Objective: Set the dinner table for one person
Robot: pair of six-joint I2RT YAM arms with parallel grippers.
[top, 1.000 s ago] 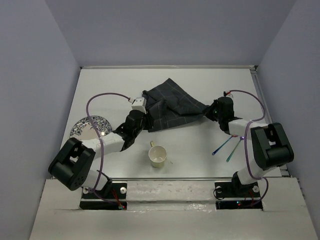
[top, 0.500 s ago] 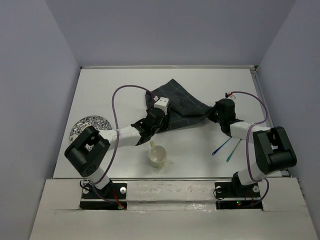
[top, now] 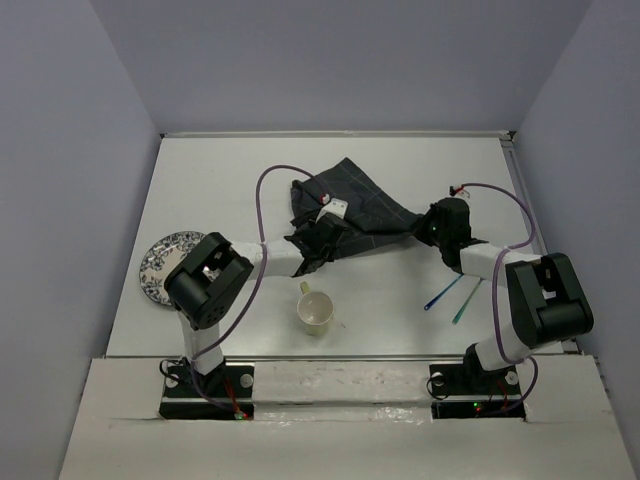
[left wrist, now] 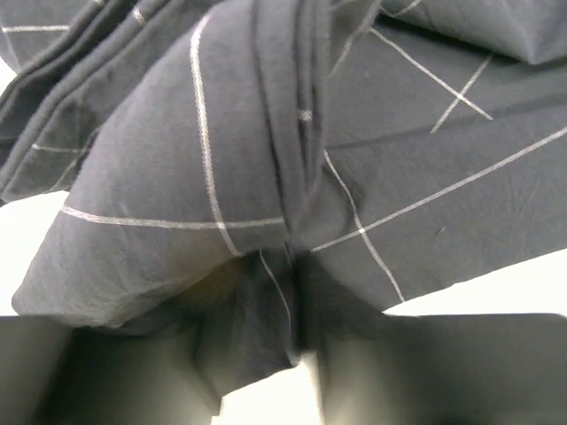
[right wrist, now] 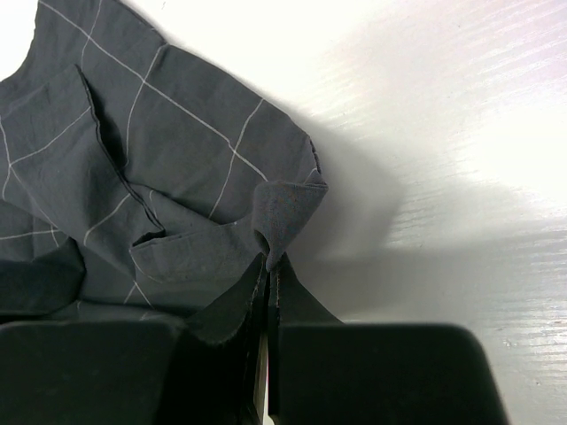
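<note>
The dark grid-lined cloth (top: 355,208) lies bunched on the white dinner table (top: 215,175). My left gripper (top: 312,246) is at the cloth's near-left edge. In the left wrist view the gripper (left wrist: 301,350) is closing on a fold of the cloth (left wrist: 221,159). My right gripper (top: 426,226) is at the cloth's right corner. In the right wrist view it (right wrist: 268,288) is shut on that corner of the cloth (right wrist: 177,150). A cream cup (top: 316,311) stands near the front. A patterned plate (top: 160,262) lies at the left, partly hidden by my left arm.
Two thin blue and teal utensils (top: 450,294) lie at the right front, beside my right arm. Lilac walls close in the table on three sides. The cup stands just in front of my left forearm.
My left arm has swung right, from the cloth's left edge onto its near-left part, and the cloth has bunched up there. The right gripper has stayed on the cloth's corner.
</note>
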